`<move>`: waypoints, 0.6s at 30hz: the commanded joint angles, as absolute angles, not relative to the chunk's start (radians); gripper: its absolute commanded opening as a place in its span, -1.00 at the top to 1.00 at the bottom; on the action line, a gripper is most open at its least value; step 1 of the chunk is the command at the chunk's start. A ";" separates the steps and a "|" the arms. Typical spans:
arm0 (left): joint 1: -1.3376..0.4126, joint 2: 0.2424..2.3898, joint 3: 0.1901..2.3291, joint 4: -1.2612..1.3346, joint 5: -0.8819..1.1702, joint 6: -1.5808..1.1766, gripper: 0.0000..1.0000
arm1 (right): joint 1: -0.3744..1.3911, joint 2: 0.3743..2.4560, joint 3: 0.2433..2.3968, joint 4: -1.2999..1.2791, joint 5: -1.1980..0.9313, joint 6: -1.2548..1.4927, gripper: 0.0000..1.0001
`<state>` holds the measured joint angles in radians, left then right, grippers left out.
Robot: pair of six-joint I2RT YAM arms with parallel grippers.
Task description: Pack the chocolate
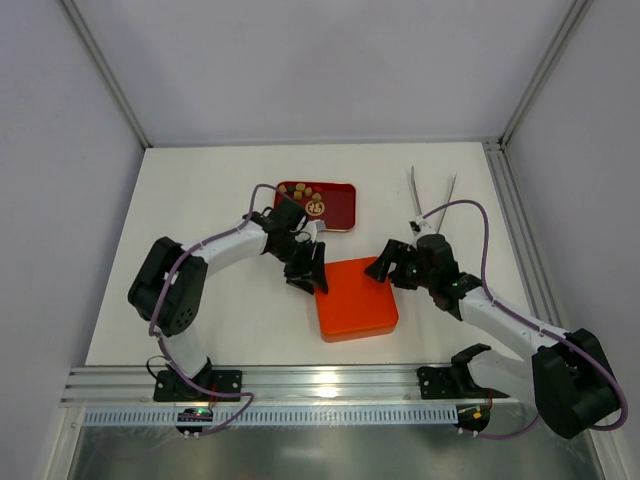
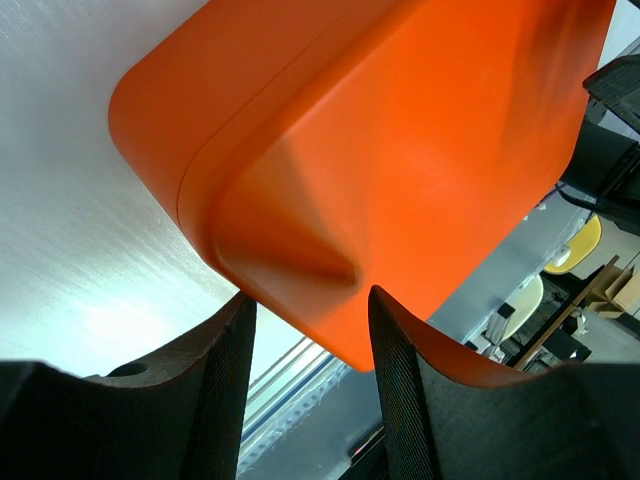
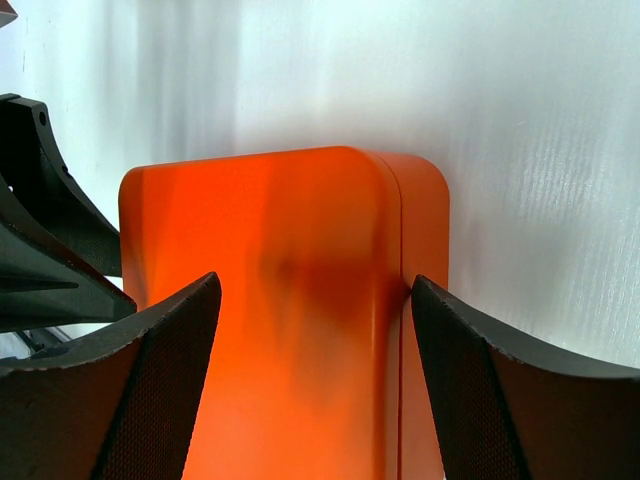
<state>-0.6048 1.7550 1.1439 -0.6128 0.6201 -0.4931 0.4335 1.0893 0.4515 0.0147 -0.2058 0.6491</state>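
Note:
Several small tan chocolate pieces [image 1: 311, 196] lie in a dark red tray [image 1: 340, 210] at the back of the table. In front of it sits the orange box [image 1: 356, 300] with its lid on. My left gripper [image 1: 312, 272] [image 2: 308, 300] is at the box's far left corner [image 2: 330, 200], open, with that corner reaching in between the fingers and touching their tips. My right gripper [image 1: 385, 268] [image 3: 315, 285] is at the far right corner, open wide. One of its fingers is over the lid [image 3: 290, 300]. The other finger [image 3: 470, 380] rests against the box's side at the lid seam.
Thin metal tweezers [image 1: 430, 195] lie at the back right of the white table [image 1: 200, 200], near the right rail. An aluminium rail [image 1: 300, 385] runs along the near edge. Grey walls close in the left, back and right sides.

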 commanded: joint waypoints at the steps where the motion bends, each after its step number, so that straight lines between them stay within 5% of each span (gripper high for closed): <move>1: -0.626 1.738 1.207 -0.548 0.676 -0.488 0.05 | 0.466 1.094 0.502 0.097 -0.279 0.669 -0.54; 18: -0.629 1.741 1.209 -0.632 0.552 -0.466 -0.09 | 0.468 1.078 0.460 0.081 -0.264 0.657 -0.55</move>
<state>-0.6174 1.7550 1.1648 -0.6567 0.5667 -0.4835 0.4477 1.0935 0.4538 0.0154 -0.2115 0.6495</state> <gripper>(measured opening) 0.541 0.776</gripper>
